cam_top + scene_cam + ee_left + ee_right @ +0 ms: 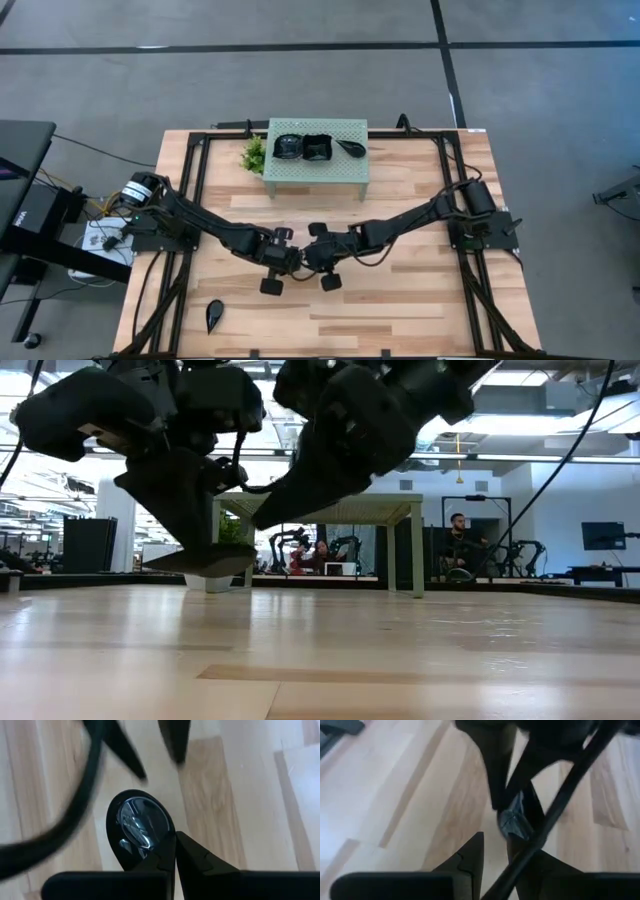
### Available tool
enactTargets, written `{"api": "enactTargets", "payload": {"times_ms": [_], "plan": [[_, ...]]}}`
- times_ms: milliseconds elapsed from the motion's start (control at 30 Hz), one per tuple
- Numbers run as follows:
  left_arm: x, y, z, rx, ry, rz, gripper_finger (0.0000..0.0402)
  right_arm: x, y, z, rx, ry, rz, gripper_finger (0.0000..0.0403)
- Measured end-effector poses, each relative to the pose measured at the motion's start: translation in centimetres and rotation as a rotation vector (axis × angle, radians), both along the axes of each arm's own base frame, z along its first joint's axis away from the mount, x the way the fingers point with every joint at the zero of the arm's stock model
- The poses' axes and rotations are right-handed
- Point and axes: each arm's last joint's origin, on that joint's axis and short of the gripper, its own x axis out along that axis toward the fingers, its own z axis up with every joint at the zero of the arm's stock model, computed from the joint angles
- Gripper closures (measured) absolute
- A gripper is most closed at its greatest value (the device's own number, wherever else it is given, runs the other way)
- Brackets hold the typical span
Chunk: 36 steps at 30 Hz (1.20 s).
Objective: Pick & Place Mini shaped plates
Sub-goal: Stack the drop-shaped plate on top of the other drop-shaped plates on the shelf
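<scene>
In the left wrist view, a glossy black roundish mini plate (137, 822) sits in my left gripper (175, 852), which is shut on it at the table's middle (287, 252). In the low view the plate (205, 561) hangs just above the wood. My right gripper (495, 842) is open and faces it from the right (316, 250), its two fingers (122, 750) pointing at the plate's far end. I cannot tell if they touch it. Three more black plates (316, 147) lie on the mint-green stand (345, 170). A teardrop plate (214, 315) lies flat near the table's near-left corner. My left gripper pinches the plate's rim (162, 842) between its two fingers, at the end nearest the wrist. The plate is lifted clear of the table and lies about level, sticking out beyond the fingertips (205, 561).
The stand is at the table's far middle, with a small green plant (255, 155) at its left. Black frame rails (195, 170) run along the table's left, right and far sides. Bare wood lies on the near half. People sit in the room beyond (458, 540).
</scene>
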Motion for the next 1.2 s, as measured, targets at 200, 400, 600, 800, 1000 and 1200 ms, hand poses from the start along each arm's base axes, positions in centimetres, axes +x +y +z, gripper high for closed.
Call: {"api": "enactTargets", "payload": {"times_ms": [200, 400, 600, 800, 1000, 1200], "plan": [[0.4, -0.4, 0.1, 0.013, -0.063, -0.052, 0.0393, 0.7, -0.7, -0.8, 0.007, -0.024, -0.011, 0.0324], [0.6, -0.4, 0.2, 0.019, -0.078, -0.049, 0.0393, 0.7, -1.1, -0.6, 0.035, -0.021, -0.001, 0.0324], [0.7, -0.3, 0.3, 0.068, -0.107, -0.027, 0.0393, 0.7, -1.0, -0.6, 0.068, -0.014, 0.037, 0.0324], [0.7, -0.4, 0.3, 0.070, -0.117, -0.022, 0.0393, 0.7, -1.4, -0.8, 0.079, 0.010, 0.045, 0.0324], [0.7, -0.3, 0.5, 0.093, -0.134, -0.001, 0.0393, 0.6, -1.5, -0.8, 0.091, 0.027, 0.055, 0.0324], [0.9, -0.9, 1.2, 0.072, -0.203, -0.002, 0.0393, 0.5, -1.7, -1.2, 0.086, 0.059, 0.048, 0.0324]]}}
